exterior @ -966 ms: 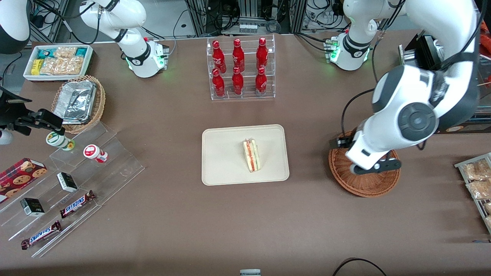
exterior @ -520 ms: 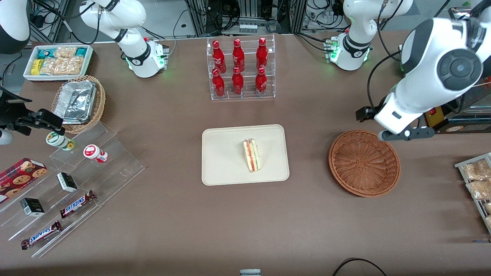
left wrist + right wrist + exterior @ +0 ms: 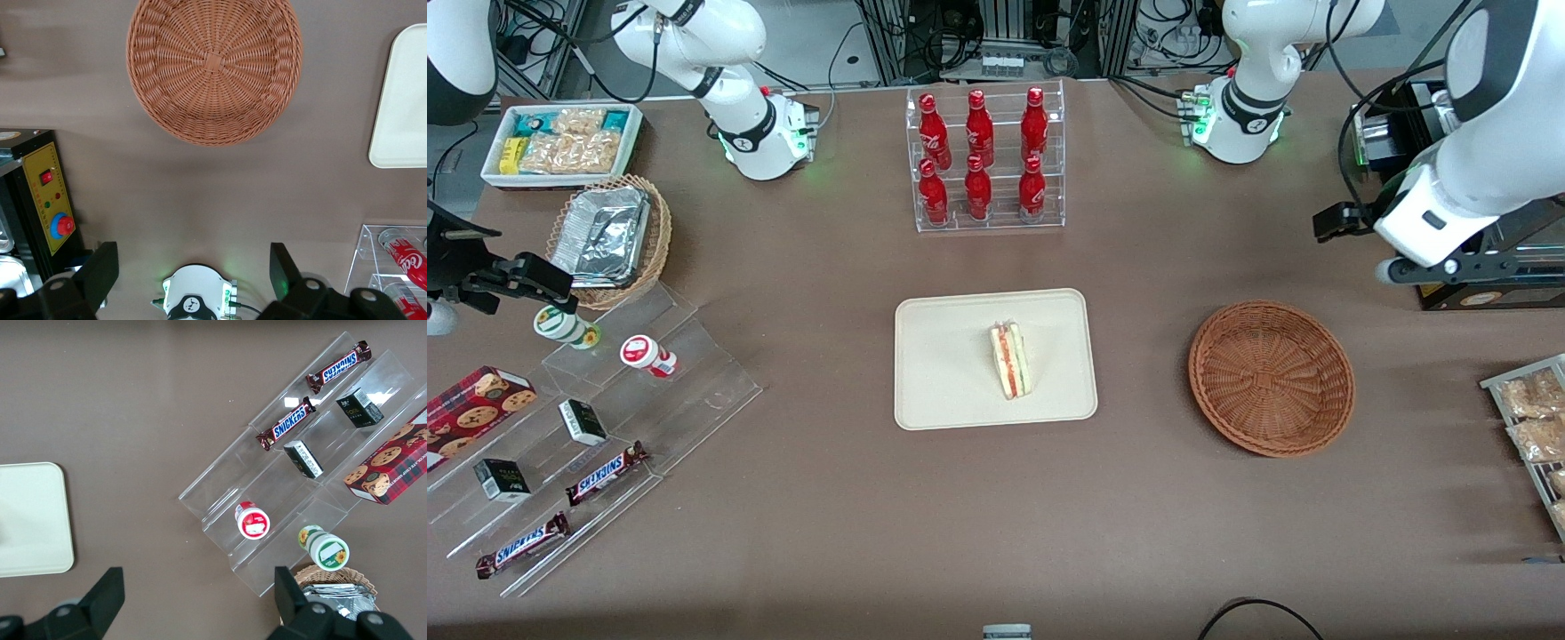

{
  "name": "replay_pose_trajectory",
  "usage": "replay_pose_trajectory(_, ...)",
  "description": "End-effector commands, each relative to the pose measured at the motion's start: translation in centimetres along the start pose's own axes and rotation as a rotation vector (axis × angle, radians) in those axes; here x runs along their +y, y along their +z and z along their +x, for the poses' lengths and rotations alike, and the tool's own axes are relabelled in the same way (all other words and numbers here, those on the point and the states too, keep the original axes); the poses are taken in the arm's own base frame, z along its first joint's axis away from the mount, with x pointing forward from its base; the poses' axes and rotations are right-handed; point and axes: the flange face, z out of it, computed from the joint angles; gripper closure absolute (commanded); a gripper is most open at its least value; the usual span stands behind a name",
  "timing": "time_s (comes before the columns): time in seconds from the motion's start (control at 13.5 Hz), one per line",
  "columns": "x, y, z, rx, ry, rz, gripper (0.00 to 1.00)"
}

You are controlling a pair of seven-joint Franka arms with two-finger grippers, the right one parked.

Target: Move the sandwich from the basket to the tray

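Observation:
The sandwich [image 3: 1010,360], a pale wedge with red and green filling, lies on the cream tray [image 3: 943,373] in the middle of the table. The round reddish-brown wicker basket [image 3: 1272,378] stands beside the tray toward the working arm's end, with nothing in it. From the left wrist view I look down into the bare basket [image 3: 213,67] and on one edge of the tray [image 3: 403,100]. My left gripper [image 3: 1432,265] hangs high above the table, farther from the front camera than the basket. The gripper [image 3: 193,273] is open, with nothing between its fingers [image 3: 101,270].
A clear rack of red bottles [image 3: 983,160] stands farther from the front camera than the tray. A black box with a yellow panel and red button [image 3: 50,200] sits near the arm base [image 3: 197,300]. A rack of snack packets [image 3: 1534,418] lies at the working arm's end.
My left gripper has risen from over the basket and moved away from the front camera toward the working arm's end, uncovering the basket. The sandwich has stayed on the tray.

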Motion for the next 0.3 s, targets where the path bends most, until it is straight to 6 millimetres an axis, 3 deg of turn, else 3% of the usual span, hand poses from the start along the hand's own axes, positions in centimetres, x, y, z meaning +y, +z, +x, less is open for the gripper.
replay_pose_trajectory(0.0,-0.24,-2.78,-1.45,0.003,0.018,-0.011,0.00)
replay_pose_trajectory(0.22,-0.90,-2.90,-1.49,-0.003,0.017,-0.020,0.00)
